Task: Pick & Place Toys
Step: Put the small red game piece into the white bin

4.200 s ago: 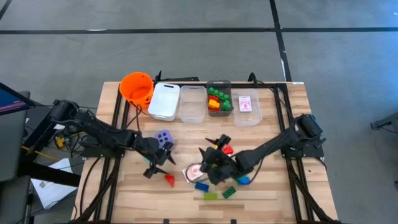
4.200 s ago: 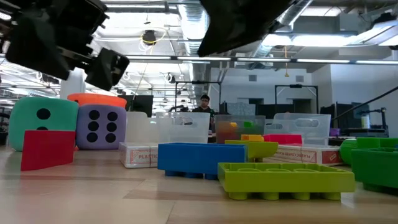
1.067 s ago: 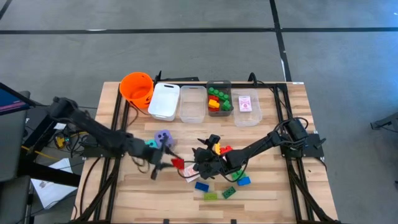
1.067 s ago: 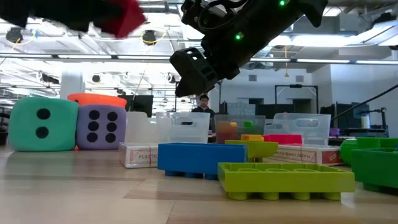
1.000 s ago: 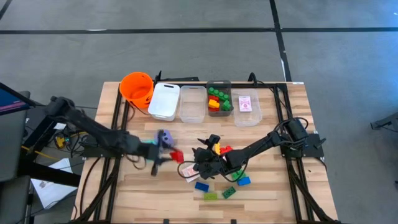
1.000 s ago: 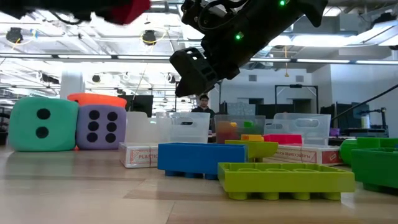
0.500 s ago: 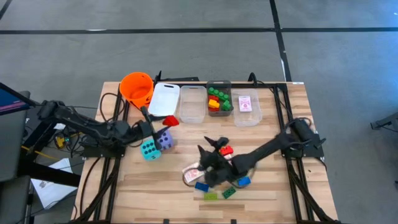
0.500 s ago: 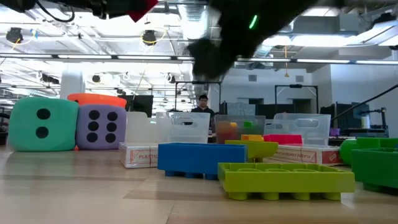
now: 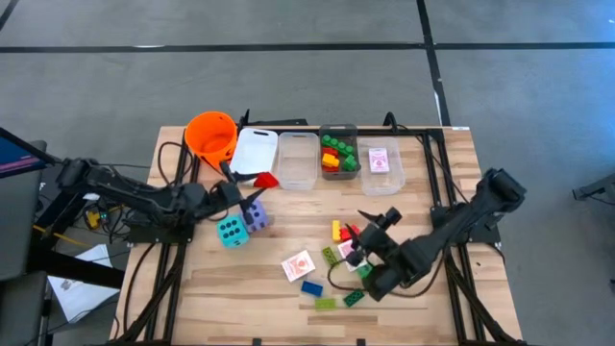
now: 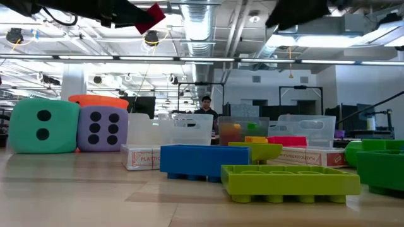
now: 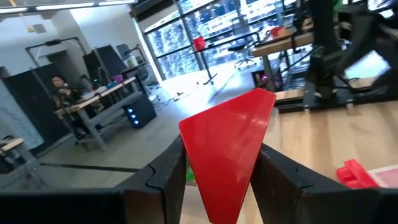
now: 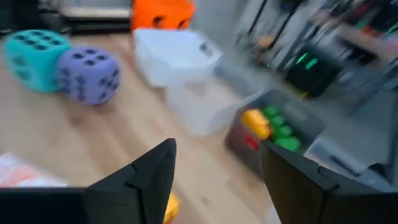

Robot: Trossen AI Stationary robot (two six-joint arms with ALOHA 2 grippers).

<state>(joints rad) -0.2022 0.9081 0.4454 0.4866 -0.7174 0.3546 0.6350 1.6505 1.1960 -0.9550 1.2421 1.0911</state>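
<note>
A red wedge (image 9: 265, 180) hangs above the table beside the white bin (image 9: 254, 154), with my left gripper (image 9: 252, 185) shut on it; the low view shows it high up (image 10: 150, 17). A teal die (image 9: 231, 231) and a purple die (image 9: 256, 216) sit on the table just nearer. My right gripper (image 9: 377, 229) hovers open over the right-hand group of small bricks, nothing between its fingers (image 12: 155, 168). A box of playing cards (image 9: 299, 265) lies flat near the table's middle. My left gripper pinches the red wedge between its two fingers, one on each side of its narrowing lower part (image 11: 194, 168). The fingers reach in about level from the table's left side. The wedge is lifted clear, its broad end (image 11: 249, 106) sticking out beyond the fingertips.
Along the far edge stand an orange bucket (image 9: 211, 135), a clear bin (image 9: 298, 159), a bin of bricks (image 9: 338, 154) and a bin with cards (image 9: 381, 165). Loose yellow (image 9: 335, 231), red (image 9: 350, 233), blue (image 9: 310, 287) and green (image 9: 354, 297) bricks lie near the front.
My left gripper has carried the red wedge up and toward the far edge, from in front of the dice to beside the white bin, turning as it went. My right gripper has risen and swung toward the table's right edge, away from the box of playing cards.
</note>
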